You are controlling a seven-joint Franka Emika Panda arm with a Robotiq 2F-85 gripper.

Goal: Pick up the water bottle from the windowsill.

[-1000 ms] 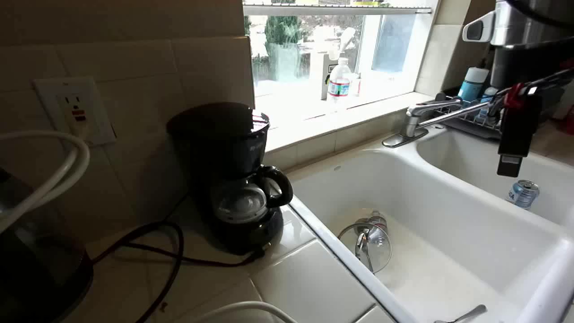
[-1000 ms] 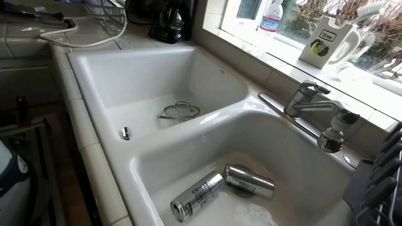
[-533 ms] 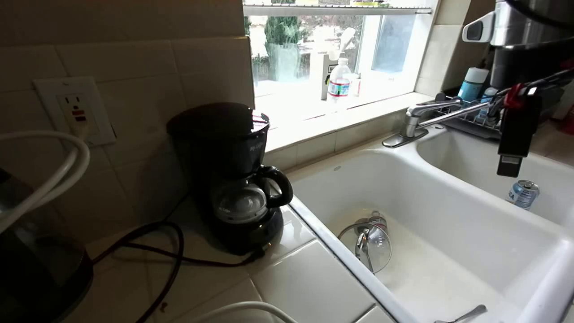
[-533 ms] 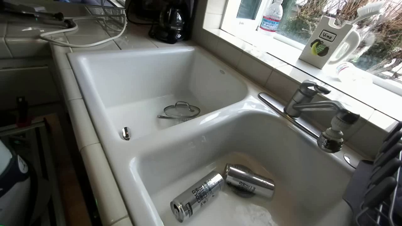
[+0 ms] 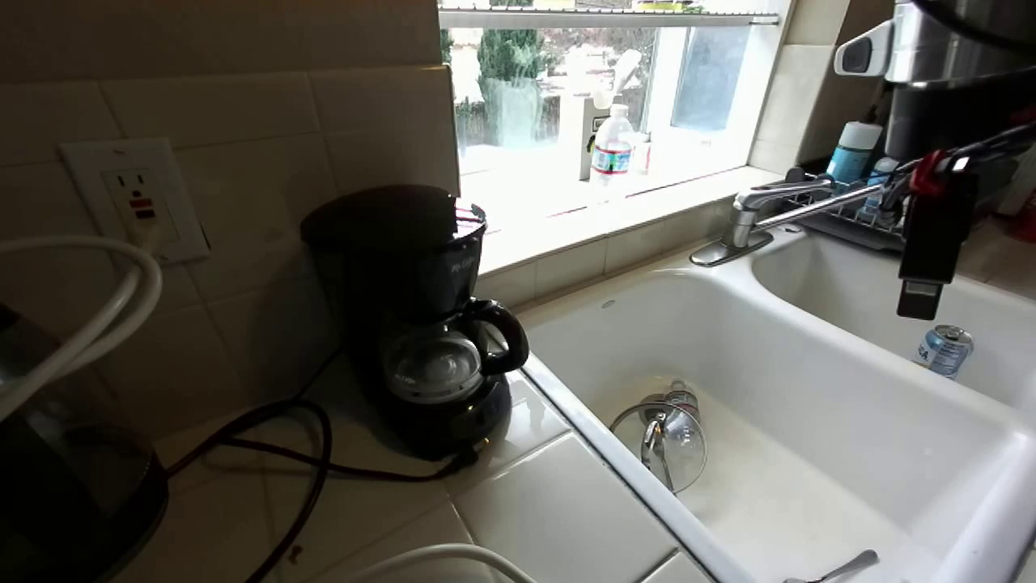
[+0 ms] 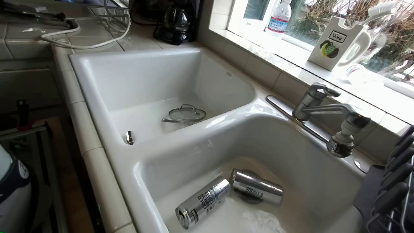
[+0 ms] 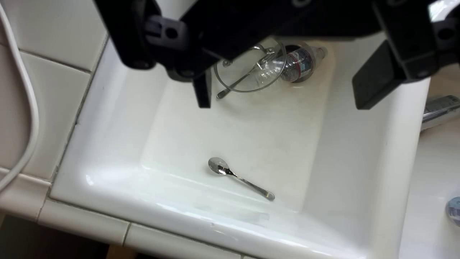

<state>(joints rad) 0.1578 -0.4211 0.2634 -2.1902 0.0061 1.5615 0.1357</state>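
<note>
The fingers (image 7: 375,80) stand wide apart in the wrist view, showing against the white sink (image 7: 402,180). In both exterior views the water bottle (image 5: 613,150) is upright on the windowsill (image 6: 297,53), beside the window (image 5: 518,97), its red-edged bluish label (image 6: 278,24) showing. A white pitcher (image 6: 333,42) marked "Vino" shares that ledge, apart from the bottle, and a brush (image 6: 381,10) shows above it. On the bottom of one basin (image 7: 172,147) lies a spoon (image 7: 246,181); a glass lid (image 7: 249,78) there overlaps another clear bottle (image 7: 300,65), tipped on its side, though whether the two touch I cannot tell. Two silver cans (image 6: 203,202) rest on their sides in the neighbouring basin (image 6: 200,161). The faucet (image 6: 323,110) rises from the sink's rim, just beside the windowsill. A black coffee maker (image 5: 413,300) stands on the tiled counter (image 5: 558,494) beside the sink.
</note>
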